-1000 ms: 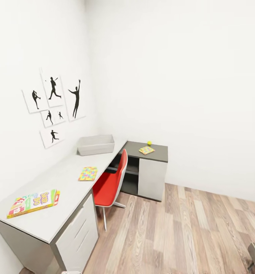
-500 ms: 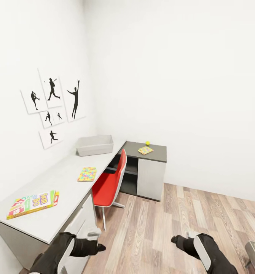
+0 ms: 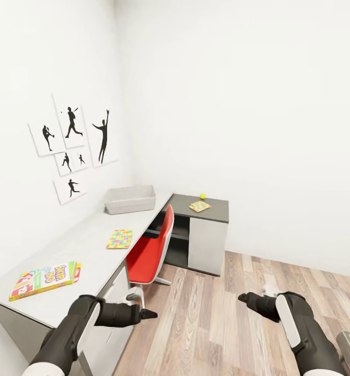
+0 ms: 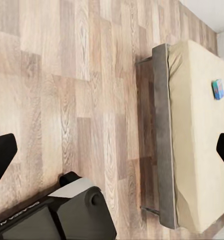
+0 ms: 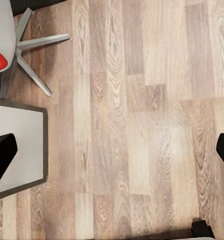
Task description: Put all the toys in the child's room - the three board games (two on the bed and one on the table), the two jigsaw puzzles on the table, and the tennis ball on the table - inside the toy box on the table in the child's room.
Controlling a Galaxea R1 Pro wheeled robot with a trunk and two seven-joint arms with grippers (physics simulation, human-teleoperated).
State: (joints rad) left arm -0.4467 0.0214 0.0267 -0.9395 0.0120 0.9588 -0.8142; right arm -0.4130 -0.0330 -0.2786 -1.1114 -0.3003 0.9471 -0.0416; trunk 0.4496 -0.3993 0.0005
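Grey table meets white walls; left hand and right hand spread.

Toy box at table's far end, behind 1 puzzle.

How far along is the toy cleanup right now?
Nothing looks done: the toy box looks empty. Nothing is in hand; the left tool and right tool are empty. Still out: three board games, two puzzles, the ball.
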